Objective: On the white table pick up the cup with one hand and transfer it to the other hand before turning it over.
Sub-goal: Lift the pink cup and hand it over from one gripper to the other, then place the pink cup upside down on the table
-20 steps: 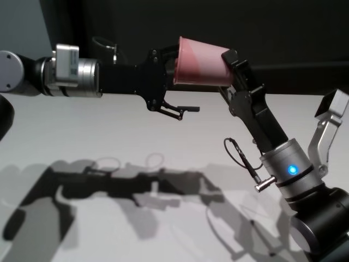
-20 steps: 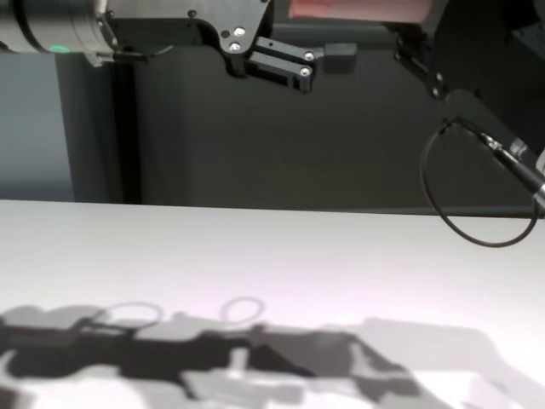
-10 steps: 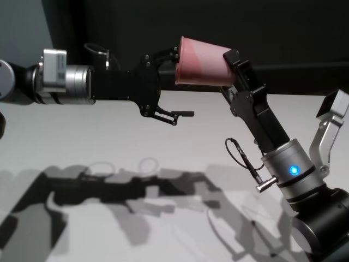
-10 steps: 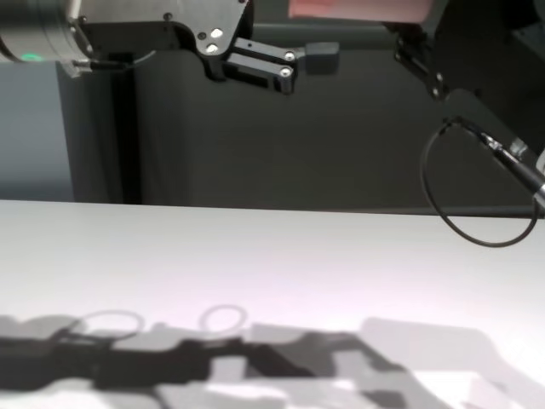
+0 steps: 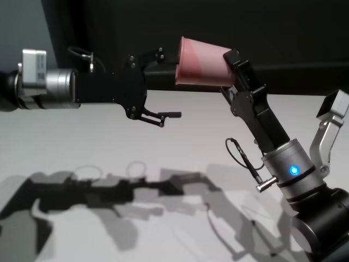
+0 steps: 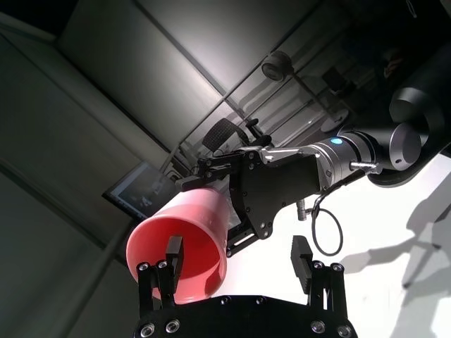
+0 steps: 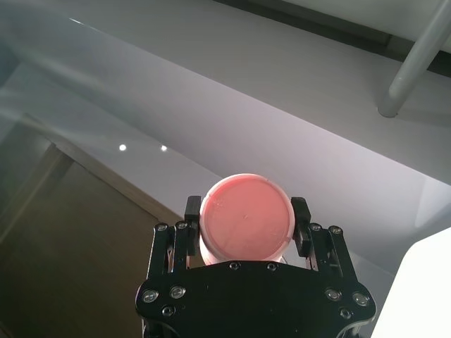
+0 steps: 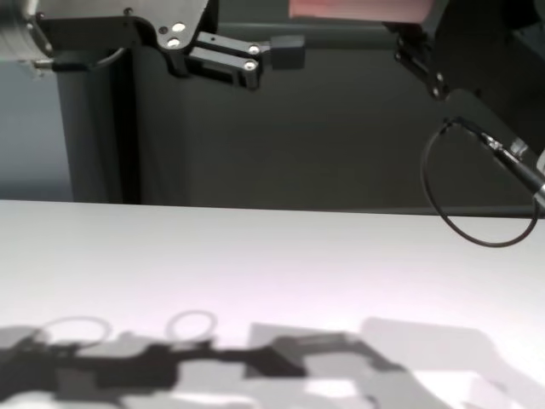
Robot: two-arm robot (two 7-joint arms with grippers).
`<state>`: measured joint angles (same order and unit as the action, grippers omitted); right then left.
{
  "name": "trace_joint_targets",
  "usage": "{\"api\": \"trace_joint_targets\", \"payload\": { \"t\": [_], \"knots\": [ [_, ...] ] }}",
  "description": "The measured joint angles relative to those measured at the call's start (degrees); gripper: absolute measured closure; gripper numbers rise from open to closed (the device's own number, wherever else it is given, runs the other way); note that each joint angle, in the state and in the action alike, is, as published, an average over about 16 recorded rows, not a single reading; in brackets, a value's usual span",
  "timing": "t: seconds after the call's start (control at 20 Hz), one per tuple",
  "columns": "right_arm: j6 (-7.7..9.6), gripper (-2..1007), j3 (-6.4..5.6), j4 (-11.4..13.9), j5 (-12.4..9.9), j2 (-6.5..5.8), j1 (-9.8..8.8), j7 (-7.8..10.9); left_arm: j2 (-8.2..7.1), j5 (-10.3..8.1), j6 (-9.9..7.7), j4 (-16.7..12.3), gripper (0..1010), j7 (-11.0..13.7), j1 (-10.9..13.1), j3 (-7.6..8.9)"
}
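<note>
The salmon-pink cup (image 5: 202,61) lies on its side high above the white table (image 5: 82,142), its open mouth toward my left gripper. My right gripper (image 5: 228,68) is shut on the cup's narrow base end; in the right wrist view the flat base (image 7: 245,225) sits between both fingers (image 7: 301,215). My left gripper (image 5: 170,83) is open and empty, a short gap to the left of the cup's rim, not touching it. In the left wrist view the cup (image 6: 187,243) shows beyond the spread fingers (image 6: 301,253). The chest view shows only the cup's lower edge (image 8: 358,8).
The white table (image 8: 255,256) below carries only the arms' shadows. A black cable loop (image 5: 240,155) hangs from my right wrist. A dark wall stands behind the table's far edge.
My left gripper has drawn back to the left, away from the cup's mouth, with its fingers open. The right gripper and the cup have stayed still.
</note>
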<state>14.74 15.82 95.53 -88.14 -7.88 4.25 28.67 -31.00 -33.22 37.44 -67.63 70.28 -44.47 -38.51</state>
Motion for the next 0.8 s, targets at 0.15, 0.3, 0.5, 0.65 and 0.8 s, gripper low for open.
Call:
{"api": "trace_joint_targets", "payload": {
  "t": [0.15,0.3,0.5,0.65,0.8],
  "knots": [
    [0.0,268,0.0,0.0,0.0,0.0,0.0,0.0,-1.4,0.2,-0.91,-1.8,9,-1.83,1.58,0.97],
    [0.0,268,0.0,0.0,0.0,0.0,0.0,0.0,-2.72,0.74,-1.75,-3.65,9,-4.5,3.43,2.19],
    [0.0,268,0.0,0.0,0.0,0.0,0.0,0.0,-4.19,2.22,-2.81,-6.02,9,-9.35,6.35,4.16],
    [0.0,268,0.0,0.0,0.0,0.0,0.0,0.0,-4.97,3.77,-3.65,-7.57,9,-13.54,8.7,5.78],
    [0.0,268,0.0,0.0,0.0,0.0,0.0,0.0,-5.42,5.49,-4.56,-8.84,9,-17.81,11.02,7.4]
  ]
}}
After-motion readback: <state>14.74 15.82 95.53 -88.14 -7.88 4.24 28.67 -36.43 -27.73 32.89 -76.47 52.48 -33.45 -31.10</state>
